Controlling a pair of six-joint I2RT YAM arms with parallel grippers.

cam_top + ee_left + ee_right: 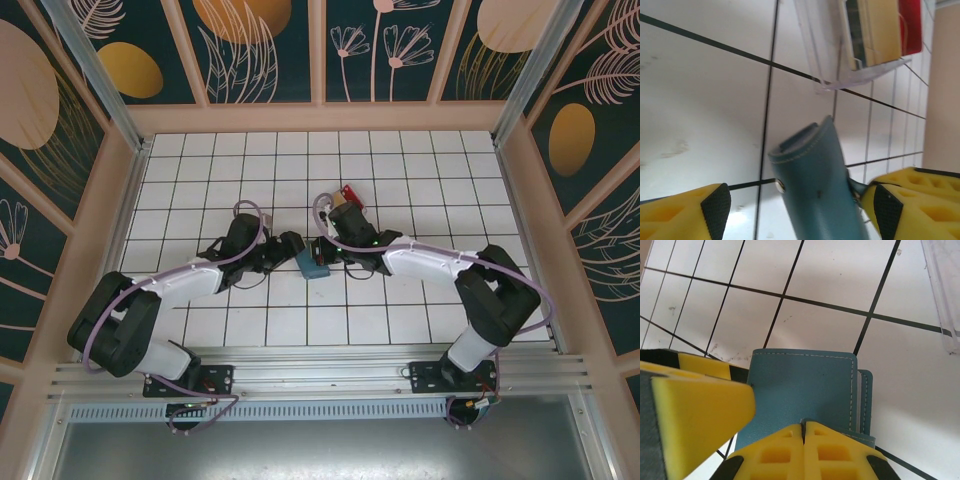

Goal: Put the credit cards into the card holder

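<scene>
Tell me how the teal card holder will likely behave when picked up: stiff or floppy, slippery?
Likely somewhat floppy: the card holder is thin stitched layers, curving in the left wrist view. Probably light, being small and flat. Its matte, leather-like face should not be very slippery.

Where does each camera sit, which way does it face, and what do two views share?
Top external: above and behind the bases, looking down on the table; both arms, left gripper and right gripper show.
Left wrist: on the left arm, looking along its open gripper at the card holder, clear tray and credit cards.
Right wrist: on the right arm, looking down past its gripper, shut on the card holder.
Shared: both wrist views show the card holder.
</scene>
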